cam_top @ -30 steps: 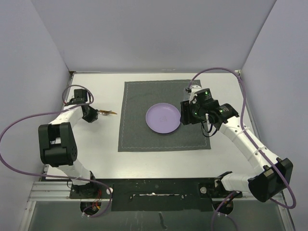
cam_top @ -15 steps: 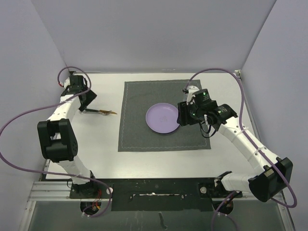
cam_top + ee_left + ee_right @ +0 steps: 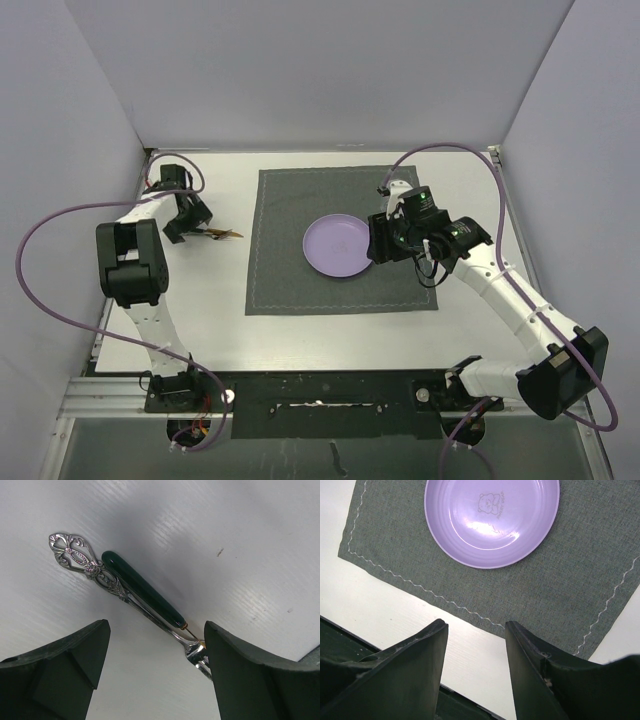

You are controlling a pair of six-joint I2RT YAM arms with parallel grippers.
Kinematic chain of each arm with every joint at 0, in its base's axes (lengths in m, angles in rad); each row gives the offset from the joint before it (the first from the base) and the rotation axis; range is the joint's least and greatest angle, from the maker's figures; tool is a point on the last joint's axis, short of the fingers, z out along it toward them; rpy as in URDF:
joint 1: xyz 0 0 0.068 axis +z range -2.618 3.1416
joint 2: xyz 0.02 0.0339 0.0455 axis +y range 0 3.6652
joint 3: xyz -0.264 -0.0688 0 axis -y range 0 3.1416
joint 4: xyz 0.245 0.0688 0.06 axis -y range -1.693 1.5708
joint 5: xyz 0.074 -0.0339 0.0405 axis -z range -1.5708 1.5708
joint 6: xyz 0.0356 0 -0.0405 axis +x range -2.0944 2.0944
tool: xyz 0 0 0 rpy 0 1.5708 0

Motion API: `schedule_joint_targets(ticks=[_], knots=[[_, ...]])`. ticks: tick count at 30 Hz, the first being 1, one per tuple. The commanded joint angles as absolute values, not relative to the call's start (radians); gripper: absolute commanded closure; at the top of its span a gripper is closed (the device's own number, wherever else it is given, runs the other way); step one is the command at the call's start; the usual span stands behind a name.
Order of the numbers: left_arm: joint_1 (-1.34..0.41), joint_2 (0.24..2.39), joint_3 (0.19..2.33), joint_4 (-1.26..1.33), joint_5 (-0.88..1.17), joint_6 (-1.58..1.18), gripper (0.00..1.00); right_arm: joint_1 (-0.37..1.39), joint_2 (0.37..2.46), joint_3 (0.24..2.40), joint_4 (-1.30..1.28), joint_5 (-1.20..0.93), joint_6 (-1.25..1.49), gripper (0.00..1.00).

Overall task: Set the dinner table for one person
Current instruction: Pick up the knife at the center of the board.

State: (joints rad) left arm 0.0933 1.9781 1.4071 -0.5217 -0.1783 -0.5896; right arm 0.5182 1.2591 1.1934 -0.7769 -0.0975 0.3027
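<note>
On the white dinner table [image 3: 200,320] a dark grey placemat [image 3: 290,280] carries a purple plate [image 3: 340,246]. Left of the mat lie a silver fork [image 3: 87,565] with an ornate handle and a green-handled utensil [image 3: 142,590], side by side; from above they show as one small piece of cutlery [image 3: 222,234]. My left gripper [image 3: 157,675] is open just over them, and the fork's head touches or passes behind its right finger. My right gripper [image 3: 476,630] hovers open and empty near the mat's right part, with the plate [image 3: 490,520] ahead of it.
White walls close in the table at the back and both sides. Purple cables loop from both arms above the table [image 3: 455,150]. A black rail [image 3: 320,390] runs along the near edge between the arm bases.
My left gripper has opened and let go of the cutlery, which now lies on the table; its arm swung toward the far left corner. The right arm shifted slightly left.
</note>
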Motion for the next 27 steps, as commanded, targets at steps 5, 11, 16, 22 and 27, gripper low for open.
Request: schedule_joint_targets(ticks=[5, 11, 16, 22, 27], knots=[[0.098, 2.061, 1.46, -0.55, -0.173, -0.596, 0.28, 0.523, 1.243, 1.183, -0.761, -0.076, 0.303, 0.5], [0.097, 2.069, 1.435, -0.557, -0.165, -0.621, 0.29, 0.52, 1.242, 1.179, -0.762, -0.065, 0.302, 0.5], [0.095, 2.041, 1.387, -0.561, -0.161, -0.636, 0.29, 0.521, 1.247, 1.175, -0.751, -0.074, 0.305, 0.5], [0.095, 1.982, 1.325, -0.577, -0.161, -0.64, 0.29, 0.522, 1.258, 1.17, -0.728, -0.106, 0.314, 0.5], [0.082, 1.928, 1.275, -0.588, -0.166, -0.64, 0.29, 0.523, 1.269, 1.175, -0.712, -0.13, 0.318, 0.51]])
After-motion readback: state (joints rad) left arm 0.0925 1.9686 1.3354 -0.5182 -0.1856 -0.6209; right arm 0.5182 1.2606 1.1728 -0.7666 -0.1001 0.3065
